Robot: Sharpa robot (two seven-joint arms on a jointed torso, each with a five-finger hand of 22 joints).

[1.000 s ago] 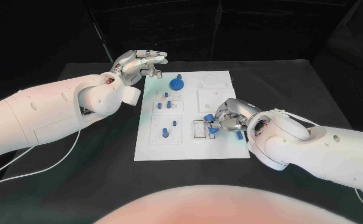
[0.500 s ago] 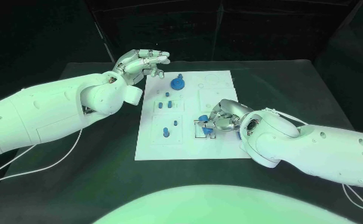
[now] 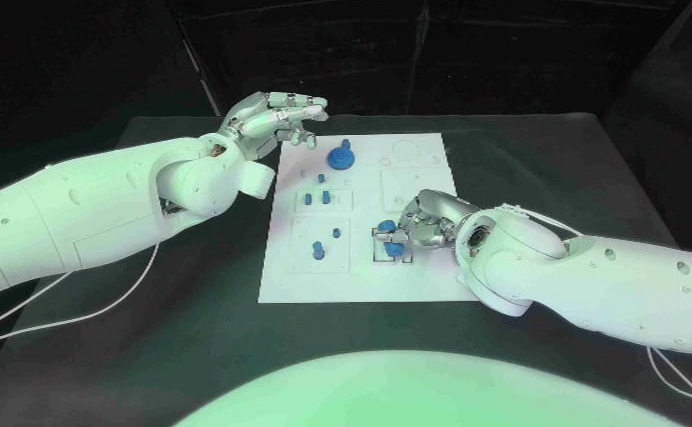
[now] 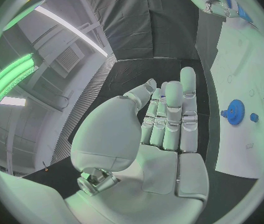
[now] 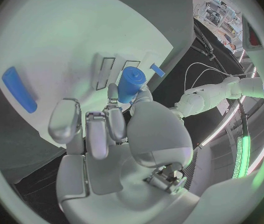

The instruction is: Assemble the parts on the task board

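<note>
The white task board (image 3: 361, 282) lies at the centre of the black worktop (image 3: 173, 327). The right hand (image 3: 421, 222) is low over the board's 4 o'clock part, and its fingers (image 5: 110, 115) pinch a short blue cylinder (image 5: 131, 83) between thumb and fingertip. The cylinder stands just above a small rectangular recess block (image 3: 392, 245) on the board; I cannot tell whether it touches the slots. In the right wrist view a blue bar (image 5: 19, 89) lies flat on the board, apart from the hand.

The left hand (image 3: 274, 117) hovers at the board's 11 o'clock corner, off the surface, holding nothing. Its fingers (image 4: 169, 112) are close side by side and bent slightly, with the thumb set apart.

On the board, a blue gear (image 3: 340, 157) sits near 12 o'clock. Two small blue pegs (image 3: 323, 198) stand in an oblong plate left of centre, and two more blue pegs (image 3: 326, 241) stand in the plate at 8 o'clock.
</note>
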